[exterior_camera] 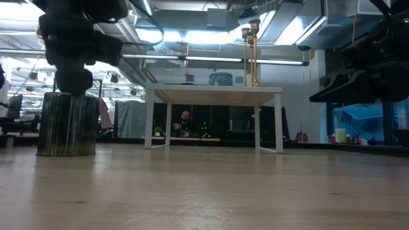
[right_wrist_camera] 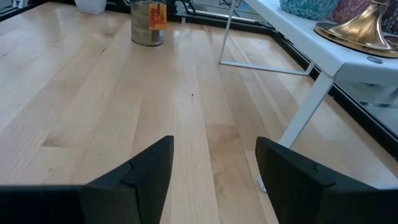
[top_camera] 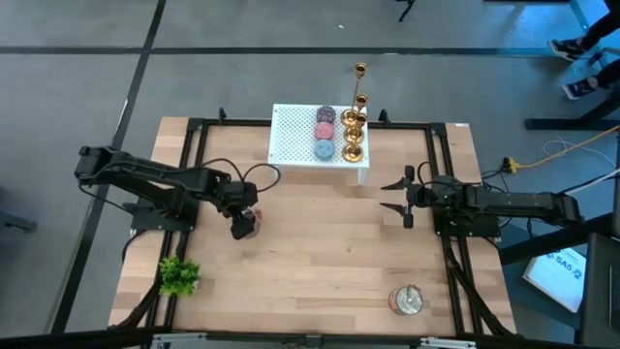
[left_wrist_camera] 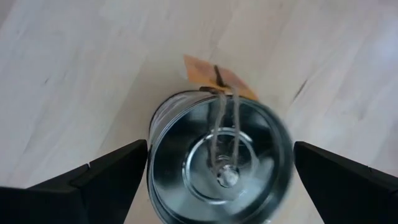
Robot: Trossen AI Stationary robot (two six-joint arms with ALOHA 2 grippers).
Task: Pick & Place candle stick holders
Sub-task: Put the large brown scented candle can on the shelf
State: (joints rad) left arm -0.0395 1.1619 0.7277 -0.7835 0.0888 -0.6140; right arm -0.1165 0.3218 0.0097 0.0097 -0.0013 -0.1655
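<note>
Several gold candlestick holders (top_camera: 355, 124) stand by their round bases on the right end of a white perforated stand (top_camera: 295, 136) at the table's far side. They also show in the low view (exterior_camera: 254, 51), and one base shows in the right wrist view (right_wrist_camera: 360, 28). My left gripper (top_camera: 242, 223) is open, pointing down over a silver tin (left_wrist_camera: 217, 162) that stands on the table at the left. Its fingers stand apart on either side of the tin. My right gripper (top_camera: 397, 194) is open and empty, level, right of the stand.
Round pink, purple and blue discs (top_camera: 325, 131) lie on the stand beside the holders. A second silver tin (top_camera: 407, 300) stands near the front right. A small green plant (top_camera: 179, 276) sits at the front left. Bare wood (top_camera: 320, 242) lies between the arms.
</note>
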